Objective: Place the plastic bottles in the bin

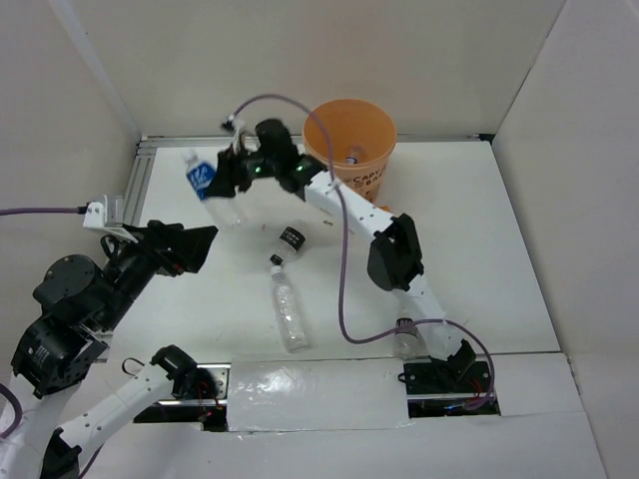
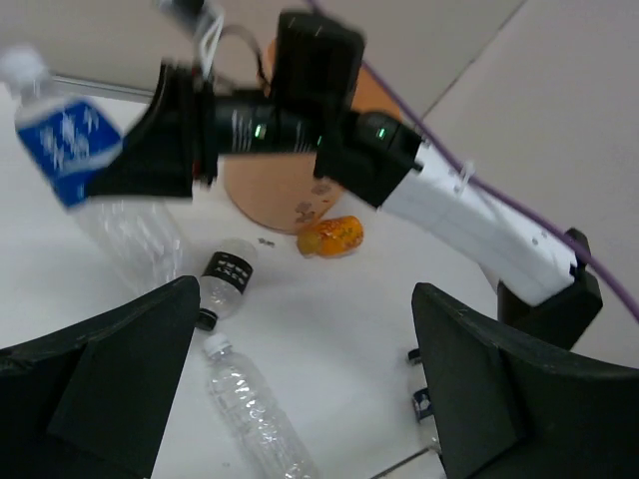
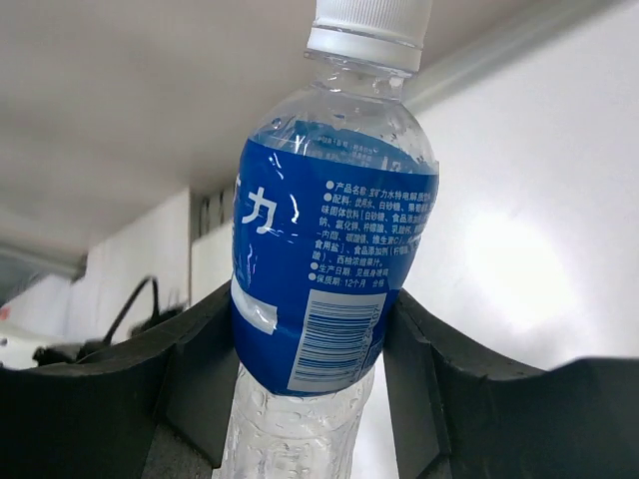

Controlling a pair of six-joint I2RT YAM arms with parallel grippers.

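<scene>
My right gripper [image 1: 218, 185] is shut on a clear plastic bottle with a blue label [image 1: 203, 181] and white cap, held tilted at the back left of the table. In the right wrist view both fingers press the blue-label bottle [image 3: 329, 289] at the label's lower edge, with the right gripper [image 3: 310, 334] around it. The pale-orange bin [image 1: 349, 140] stands to the right of it. A black-label bottle [image 1: 290, 239] and a clear bottle [image 1: 288, 311] lie mid-table. An orange-tinted bottle [image 2: 331, 236] lies against the bin [image 2: 270, 190]. My left gripper [image 1: 200, 249] hangs open and empty.
Another clear bottle [image 1: 406, 337] stands close to the right arm's base. A small object lies inside the bin [image 1: 351, 157]. White walls close in the table at the back and on both sides. A metal rail [image 1: 140, 175] runs along the back left edge.
</scene>
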